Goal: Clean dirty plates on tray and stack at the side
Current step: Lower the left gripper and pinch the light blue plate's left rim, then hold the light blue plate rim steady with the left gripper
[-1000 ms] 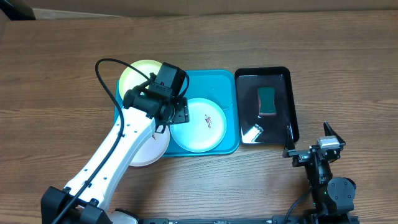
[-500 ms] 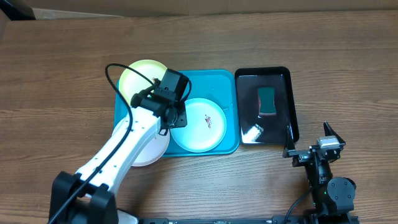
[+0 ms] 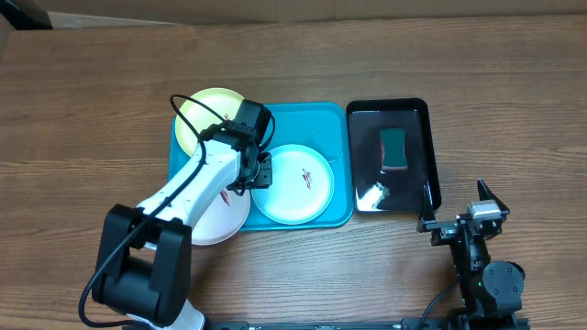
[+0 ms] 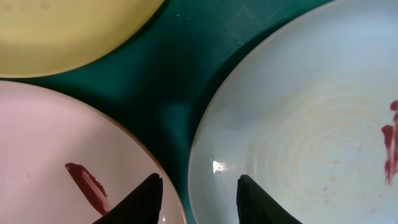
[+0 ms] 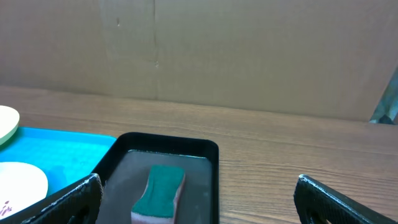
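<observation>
Left gripper (image 4: 198,200): jaws part-spread, pinching nothing, straddling gap between white plate (image 4: 56,155) and mint plate (image 4: 298,124), low over blue tray (image 4: 186,74). Red smears on both. Yellow-green plate (image 3: 204,115) at tray's rear left corner. Right gripper (image 5: 196,202) spread wide, well apart, facing sponge (image 5: 158,186) in black tray (image 5: 186,144). Judgement: nothing wiped or stacked; whole job left.

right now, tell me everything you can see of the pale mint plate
The mint plate is round, flat and glossy, plastic by its look, with faint rings across its face and a thin reddish-brown smear just right of centre. It lies level in the right half of the blue tray. The left pincer hangs over its left rim, one finger above this plate, the other above the white plate beside it; whether it touches cannot be told.
</observation>
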Controlling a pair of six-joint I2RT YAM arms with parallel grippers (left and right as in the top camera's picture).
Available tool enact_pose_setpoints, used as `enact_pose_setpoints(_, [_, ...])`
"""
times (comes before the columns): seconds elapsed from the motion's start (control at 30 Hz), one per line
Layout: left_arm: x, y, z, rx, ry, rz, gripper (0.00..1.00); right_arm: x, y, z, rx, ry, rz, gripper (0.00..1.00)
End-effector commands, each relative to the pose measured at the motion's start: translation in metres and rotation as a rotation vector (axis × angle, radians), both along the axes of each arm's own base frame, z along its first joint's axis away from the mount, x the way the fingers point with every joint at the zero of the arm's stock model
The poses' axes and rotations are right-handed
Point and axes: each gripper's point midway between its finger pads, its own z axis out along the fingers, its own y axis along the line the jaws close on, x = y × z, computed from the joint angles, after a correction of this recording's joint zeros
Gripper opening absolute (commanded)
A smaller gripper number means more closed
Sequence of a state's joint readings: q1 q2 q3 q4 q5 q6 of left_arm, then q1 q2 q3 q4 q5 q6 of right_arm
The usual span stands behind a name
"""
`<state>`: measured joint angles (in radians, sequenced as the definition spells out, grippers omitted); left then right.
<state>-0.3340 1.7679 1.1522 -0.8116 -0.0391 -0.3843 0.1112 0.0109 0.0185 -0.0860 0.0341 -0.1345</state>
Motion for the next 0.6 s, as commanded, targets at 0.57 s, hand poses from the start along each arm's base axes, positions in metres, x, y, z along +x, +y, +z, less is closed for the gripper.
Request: enact_pose_setpoints(0.57, [0.009, -0.006, -0.028, -0.015, 0.034, -0.045, 0.21, 0.000, -0.003, -0.002, 0.005, -0.003, -0.016, 1.00])
